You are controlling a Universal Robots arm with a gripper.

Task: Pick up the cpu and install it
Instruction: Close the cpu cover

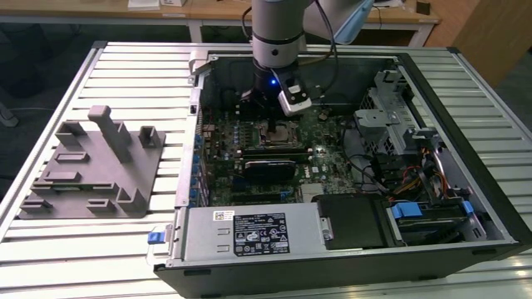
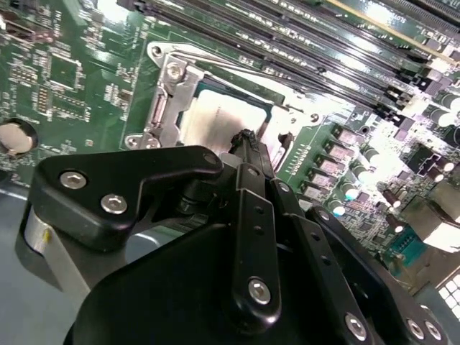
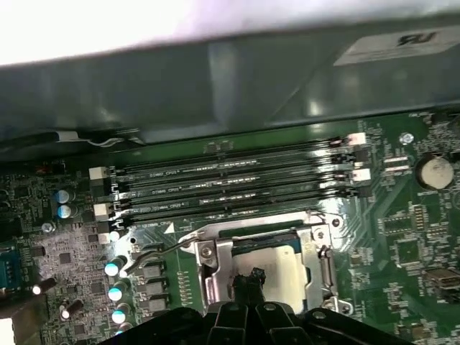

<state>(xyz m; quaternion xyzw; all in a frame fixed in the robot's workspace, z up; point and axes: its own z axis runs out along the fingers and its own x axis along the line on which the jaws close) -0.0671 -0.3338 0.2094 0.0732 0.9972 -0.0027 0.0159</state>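
**A:** Where does the cpu (image 3: 286,267) lie?

**B:** Flat in the metal socket frame (image 3: 212,266) on the motherboard (image 3: 402,237), directly beneath the tool (image 3: 251,279).

**A:** And the tool's fingers?

**B:** Drawn together to a single point over the cpu's silvery top. I cannot tell if they touch it. Memory slots (image 3: 230,188) run just beyond the tool. All this is inside the open computer case (image 1: 332,274) on the slatted surface (image 1: 133,68).
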